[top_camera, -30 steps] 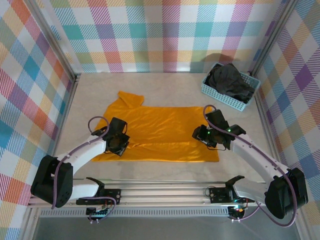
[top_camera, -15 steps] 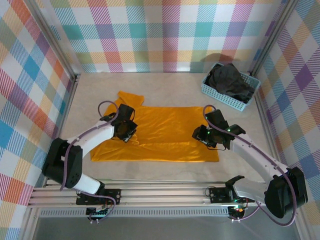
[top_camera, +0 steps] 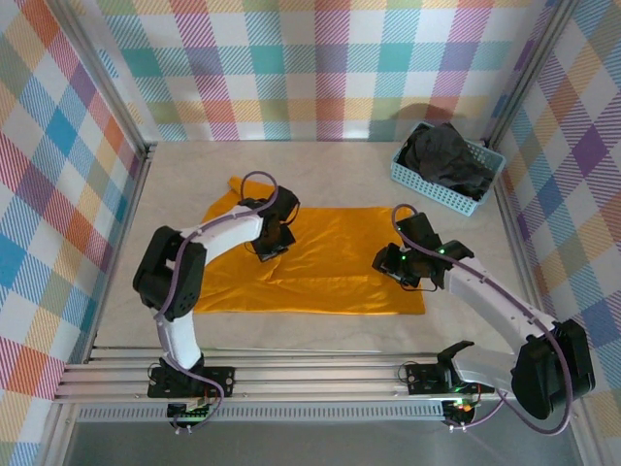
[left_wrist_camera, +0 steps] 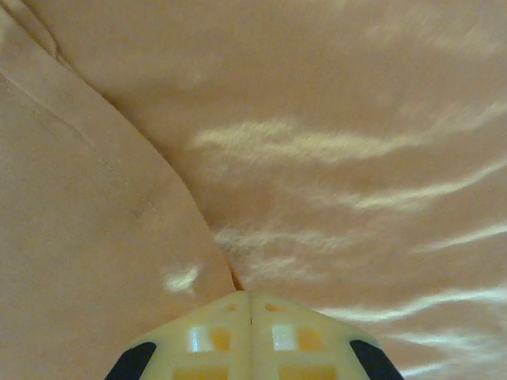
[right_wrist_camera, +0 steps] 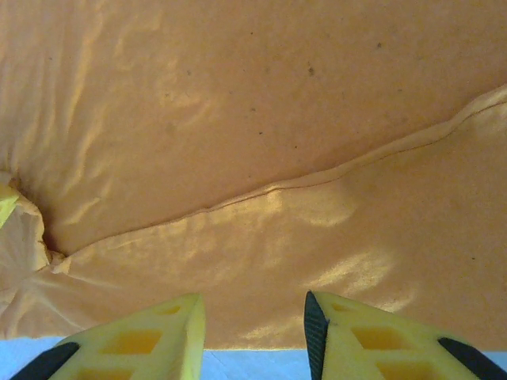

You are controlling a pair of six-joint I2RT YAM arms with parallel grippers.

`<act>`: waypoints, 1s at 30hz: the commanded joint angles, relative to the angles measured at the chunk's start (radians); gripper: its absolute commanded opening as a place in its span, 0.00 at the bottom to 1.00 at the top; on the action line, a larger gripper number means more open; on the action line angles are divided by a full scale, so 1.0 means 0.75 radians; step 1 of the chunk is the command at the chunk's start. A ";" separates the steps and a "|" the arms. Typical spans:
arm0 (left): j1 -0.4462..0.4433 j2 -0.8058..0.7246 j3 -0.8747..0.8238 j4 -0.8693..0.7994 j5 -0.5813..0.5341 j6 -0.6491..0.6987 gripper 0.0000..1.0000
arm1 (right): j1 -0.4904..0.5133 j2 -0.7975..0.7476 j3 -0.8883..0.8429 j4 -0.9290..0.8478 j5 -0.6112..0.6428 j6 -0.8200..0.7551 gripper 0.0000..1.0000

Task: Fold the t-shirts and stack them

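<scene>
**Left gripper carries a fold across the orange-yellow t-shirt; right gripper waits at its right edge**

The left gripper (left_wrist_camera: 249, 294) has its fingers (left_wrist_camera: 212, 342) pressed flat together, and a hemmed fold of the orange-yellow t-shirt (left_wrist_camera: 333, 119) runs up into the closed tips, pinched there. From above, this gripper (top_camera: 275, 236) sits over the shirt's (top_camera: 335, 267) upper left part, just inside the far edge. The left arm (top_camera: 218, 231) reaches out from its base and bends rightward across the shirt's left side.

The right gripper (right_wrist_camera: 253, 307) stands partly open, its two fingers (right_wrist_camera: 150, 340) apart with nothing between them. They hover over the shirt's (right_wrist_camera: 238, 103) hem, where a seam crosses the cloth. From above, it (top_camera: 396, 262) rests at the shirt's right edge, with the right arm (top_camera: 485, 291) stretched out from beyond the shirt's near right corner.

The shirt lies spread on the table (top_camera: 369, 165). Well beyond its far right corner, the charcoal t-shirt (top_camera: 444, 153) is heaped in the light blue basket (top_camera: 439, 197).

A second ago the left gripper was at the shirt's near left edge; it has since swung inward and toward the far edge, drawing cloth with it. The right gripper has not moved.
</scene>
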 commanded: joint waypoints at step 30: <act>0.422 -0.547 -0.911 0.239 0.074 -0.380 0.32 | -0.044 0.411 -0.108 -0.021 -0.057 0.122 0.30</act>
